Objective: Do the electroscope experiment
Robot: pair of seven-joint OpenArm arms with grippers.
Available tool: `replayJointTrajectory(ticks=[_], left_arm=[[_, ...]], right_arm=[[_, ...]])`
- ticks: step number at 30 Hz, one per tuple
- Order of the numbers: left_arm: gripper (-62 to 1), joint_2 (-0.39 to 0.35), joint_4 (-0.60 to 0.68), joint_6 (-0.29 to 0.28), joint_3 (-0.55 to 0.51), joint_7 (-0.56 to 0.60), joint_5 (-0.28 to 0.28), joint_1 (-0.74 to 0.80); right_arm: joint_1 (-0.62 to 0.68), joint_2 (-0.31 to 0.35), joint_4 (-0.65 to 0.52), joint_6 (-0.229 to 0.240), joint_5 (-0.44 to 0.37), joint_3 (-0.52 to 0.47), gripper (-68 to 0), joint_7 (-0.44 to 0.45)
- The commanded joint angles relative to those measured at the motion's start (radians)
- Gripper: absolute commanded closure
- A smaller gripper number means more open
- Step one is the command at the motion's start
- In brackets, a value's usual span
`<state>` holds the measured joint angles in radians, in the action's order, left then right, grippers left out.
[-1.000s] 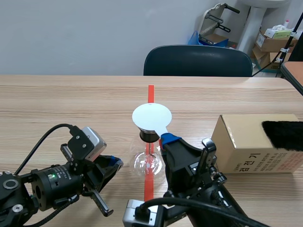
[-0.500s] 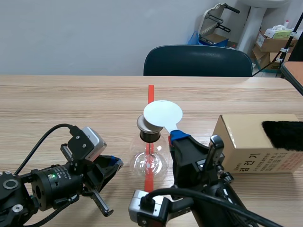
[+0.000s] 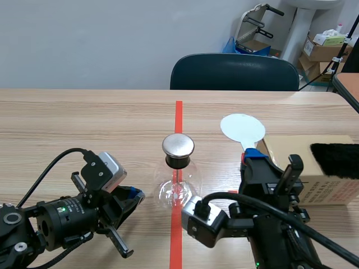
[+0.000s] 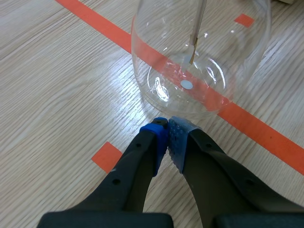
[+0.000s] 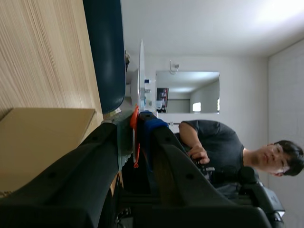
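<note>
While left fingers [image 4: 155, 138] rest clenched beside the flask [image 4: 199, 71], right fingers [image 5: 171, 156] clamp the white disc [image 3: 242, 128].

Left arm [image 3: 50, 224] low, forearm near level; left gripper [image 4: 167, 135] closed empty, pads touching, tips angled down; right arm [image 3: 263, 235] upright, wrist rolled sideways; right gripper [image 3: 250, 154] clamped on stem of white disc [image 3: 242, 128]

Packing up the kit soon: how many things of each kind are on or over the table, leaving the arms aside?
Glass electroscope flask: 1
White disc paddle: 1
Cardboard box: 1
Black fur piece: 1
Total: 4
</note>
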<state>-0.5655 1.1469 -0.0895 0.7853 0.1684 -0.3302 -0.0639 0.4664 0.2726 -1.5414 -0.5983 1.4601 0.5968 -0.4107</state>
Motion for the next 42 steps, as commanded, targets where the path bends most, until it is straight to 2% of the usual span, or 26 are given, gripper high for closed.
replayJointTrajectory(ticks=[1, 13, 23, 28, 42], left_arm=[[-1.5, 0.003, 0.011, -0.002, -0.002, 0.015, -0.003, 0.0], [-1.5, 0.003, 0.011, 0.0, -0.002, 0.015, -0.003, 0.0], [-1.5, 0.003, 0.011, 0.002, -0.002, 0.015, -0.003, 0.0], [-1.5, 0.003, 0.011, 0.002, -0.002, 0.015, -0.003, 0.0], [-1.5, 0.003, 0.011, 0.002, -0.002, 0.015, -0.003, 0.0]], right_arm=[[-0.001, 0.007, -0.006, -0.012, 0.001, -0.009, -0.8, -0.026], [-0.001, 0.007, -0.006, -0.012, 0.001, -0.009, -0.8, -0.167], [-0.001, 0.007, -0.006, -0.012, 0.001, -0.009, -0.8, -0.156], [-0.001, 0.007, -0.006, -0.012, 0.001, -0.009, -0.8, -0.081], [-0.001, 0.007, -0.006, -0.012, 0.001, -0.009, -0.8, 0.263]])
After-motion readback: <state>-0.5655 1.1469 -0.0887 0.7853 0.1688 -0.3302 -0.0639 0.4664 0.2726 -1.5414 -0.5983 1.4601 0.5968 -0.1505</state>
